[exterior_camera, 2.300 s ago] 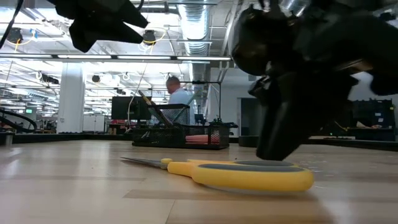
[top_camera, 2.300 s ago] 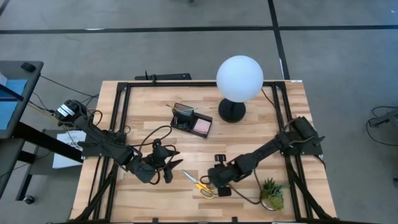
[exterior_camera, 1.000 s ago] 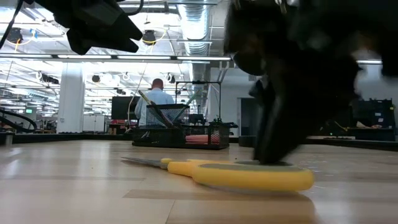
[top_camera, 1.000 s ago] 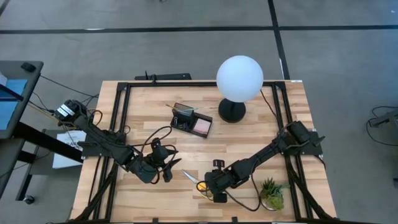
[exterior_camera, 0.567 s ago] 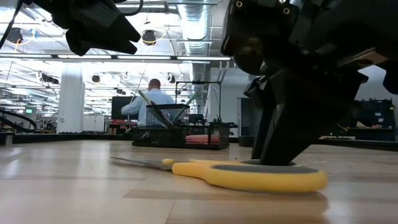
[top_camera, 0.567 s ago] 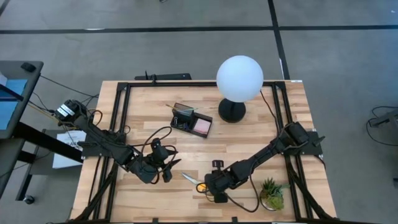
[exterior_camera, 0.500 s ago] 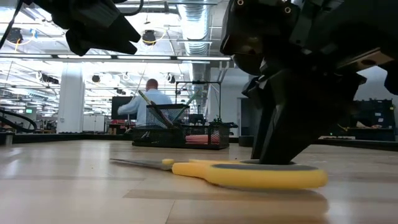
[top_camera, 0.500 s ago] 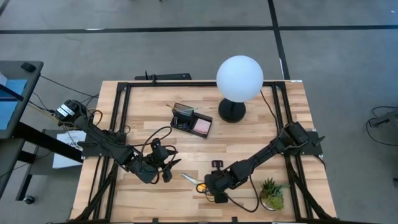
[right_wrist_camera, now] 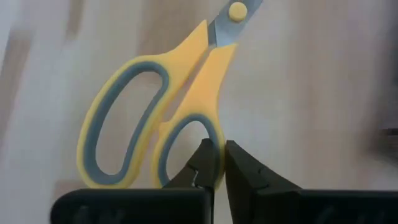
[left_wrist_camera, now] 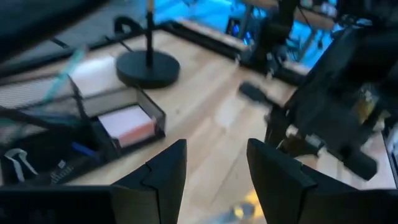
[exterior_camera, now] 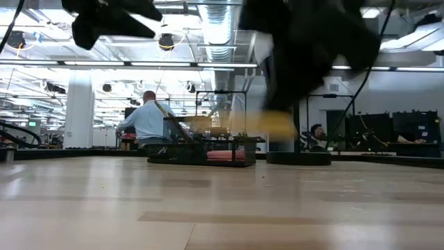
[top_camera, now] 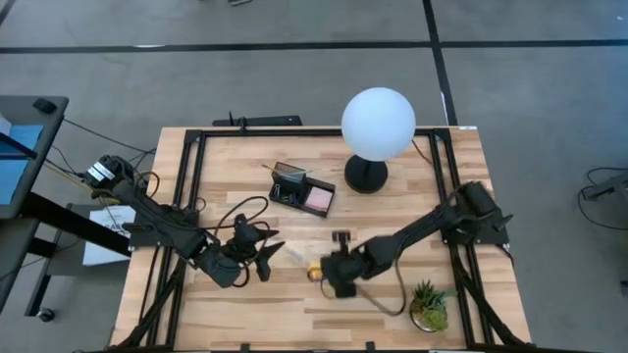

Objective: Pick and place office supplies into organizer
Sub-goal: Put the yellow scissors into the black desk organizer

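The yellow-handled scissors (right_wrist_camera: 161,118) hang in the air, shown as a blurred yellow streak (exterior_camera: 257,123) in the low view. My right gripper (right_wrist_camera: 222,155) is shut on them near the table's middle front (top_camera: 329,272). To its left my left gripper (top_camera: 260,257) stands open and holds nothing; its fingers (left_wrist_camera: 165,171) point toward my right gripper. The organizer stands on the table at the middle back, with a pink sticky-note pad (left_wrist_camera: 127,121) in its low tray and pens in its taller section. My right gripper pinches the rim of the scissors' smaller finger loop (right_wrist_camera: 216,132), one finger inside the loop and one outside. The scissors are lifted clear of the table, with the blades (right_wrist_camera: 227,22) pointing away from the fingers.
A white globe lamp (top_camera: 378,123) on a black base (top_camera: 365,175) stands behind and to the right of the organizer. A small green potted plant (top_camera: 430,304) sits at the front right. A black frame (top_camera: 191,186) runs along the table's edges. A person (exterior_camera: 147,123) stands in the room behind.
My right gripper has shut on the scissors' handle and risen, moving toward the table's far edge. The scissors, which lay flat on the table, are now lifted clear. My left gripper has moved a little.
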{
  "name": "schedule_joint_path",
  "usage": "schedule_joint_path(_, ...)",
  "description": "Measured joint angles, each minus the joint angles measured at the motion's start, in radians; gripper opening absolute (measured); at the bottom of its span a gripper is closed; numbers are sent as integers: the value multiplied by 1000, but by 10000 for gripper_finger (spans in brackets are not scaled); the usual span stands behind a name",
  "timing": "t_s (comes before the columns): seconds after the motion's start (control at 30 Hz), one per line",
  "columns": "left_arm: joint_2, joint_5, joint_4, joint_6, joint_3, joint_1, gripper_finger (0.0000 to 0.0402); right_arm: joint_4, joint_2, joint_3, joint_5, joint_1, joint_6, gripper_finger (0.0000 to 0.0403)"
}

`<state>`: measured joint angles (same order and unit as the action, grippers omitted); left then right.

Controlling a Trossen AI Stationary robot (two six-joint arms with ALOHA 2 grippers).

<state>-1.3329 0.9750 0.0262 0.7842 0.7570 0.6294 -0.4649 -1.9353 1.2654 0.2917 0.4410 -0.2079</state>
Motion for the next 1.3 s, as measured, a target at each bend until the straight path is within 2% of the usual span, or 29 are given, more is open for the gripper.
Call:
schedule_joint_path(0.23, 101, 179, 5, -65, 1, 0, 164, -191, 185, 56, 145, -94, 68, 15)
schedule_joint_path(0.33, 129, 225, 9, -95, 2, -1, 164, -208, 264, 97, 119, -168, 103, 8)
schedule_joint_path(0.4, 139, 240, 4, -104, 2, -1, 164, -222, 303, 123, 16, -231, 108, 5)
schedule_joint_path(0.57, 143, 242, 8, -107, 2, -1, 164, -220, 384, 192, -384, -434, -2, 6)
schedule_joint_path(0.67, 142, 242, 10, -107, 2, -1, 164, -238, 392, 215, -529, -543, -75, 5)
schedule_joint_path(0.8, 142, 278, 10, -109, 2, -1, 164, -244, 361, 226, -658, -645, -177, 5)
schedule_joint_path(0.97, 160, 329, 10, -166, 2, 2, 164, -206, 253, 224, -977, -744, -386, 5)
schedule_joint_path(1.1, 163, 351, 13, -186, 2, 10, 164, -168, 147, 242, -1077, -778, -500, 8)
schedule_joint_path(1.3, 162, 329, 39, -198, 2, 49, 164, -152, 53, 368, -1091, -819, -501, 5)
